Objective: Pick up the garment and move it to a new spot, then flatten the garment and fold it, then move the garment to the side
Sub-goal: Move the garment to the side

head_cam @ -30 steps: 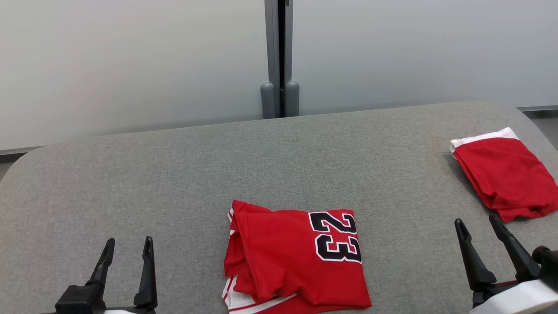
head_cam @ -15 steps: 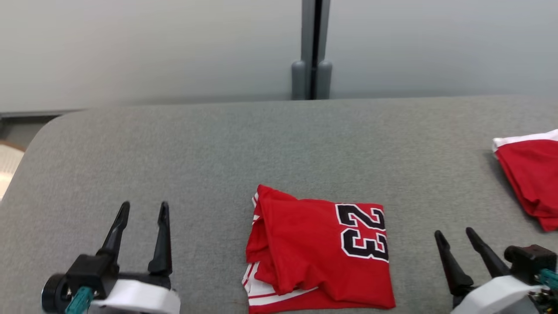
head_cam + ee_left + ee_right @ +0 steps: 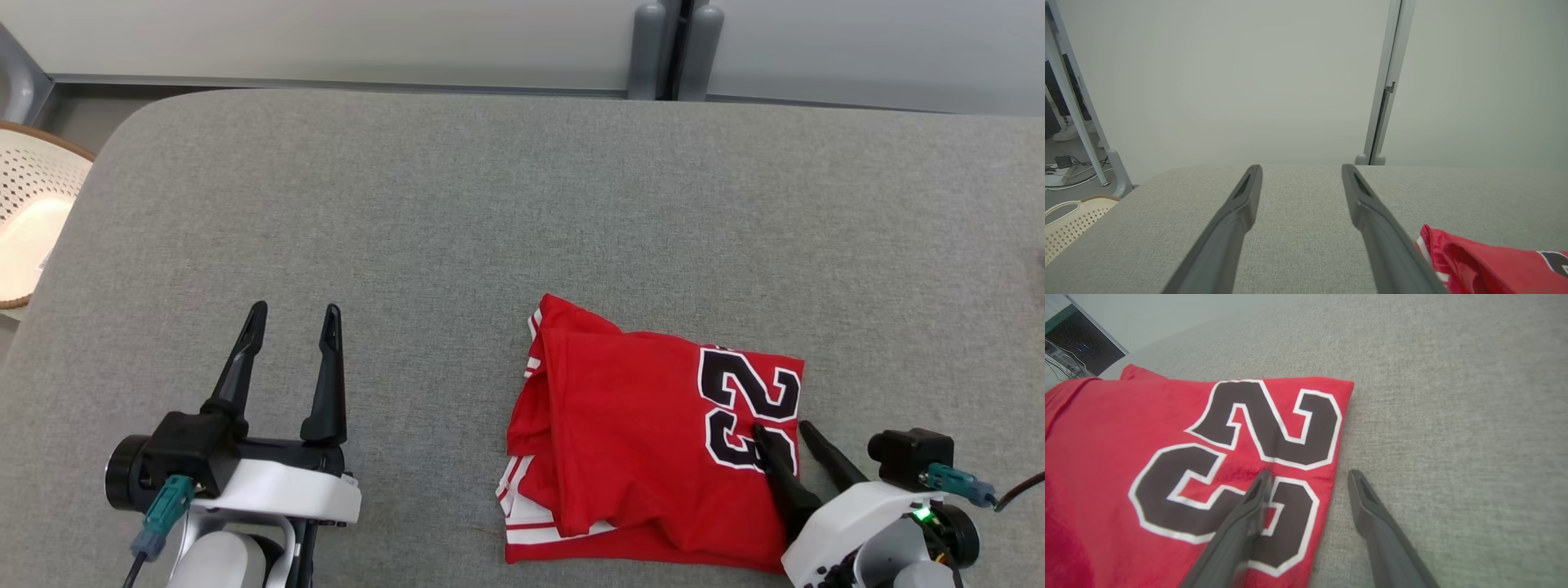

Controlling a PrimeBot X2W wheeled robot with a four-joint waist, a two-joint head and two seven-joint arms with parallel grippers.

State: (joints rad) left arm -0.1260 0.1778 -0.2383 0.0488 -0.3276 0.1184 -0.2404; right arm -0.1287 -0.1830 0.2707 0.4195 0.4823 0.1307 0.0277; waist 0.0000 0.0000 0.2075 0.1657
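A folded red garment [image 3: 645,441] with a black "23" and white trim lies on the grey table [image 3: 490,212], near the front edge, right of centre. My right gripper [image 3: 785,433] is open and straddles the garment's right edge: one finger lies over the printed number, the other over bare table. The right wrist view shows the garment [image 3: 1180,465] and the right gripper [image 3: 1308,475] the same way, with nothing pinched. My left gripper [image 3: 292,318] stands open over bare table, well left of the garment. In the left wrist view the left gripper [image 3: 1300,171] is open, the garment [image 3: 1490,265] at lower right.
A pale perforated basket [image 3: 33,212] stands off the table's left end, also seen as a basket [image 3: 1073,222] in the left wrist view. A grey post [image 3: 678,49] and a pale wall run behind the table's far edge.
The head camera has tilted down and turned left, dropping the second red garment out of view. The right gripper has moved left onto the garment's right edge. The left gripper sits higher in view.
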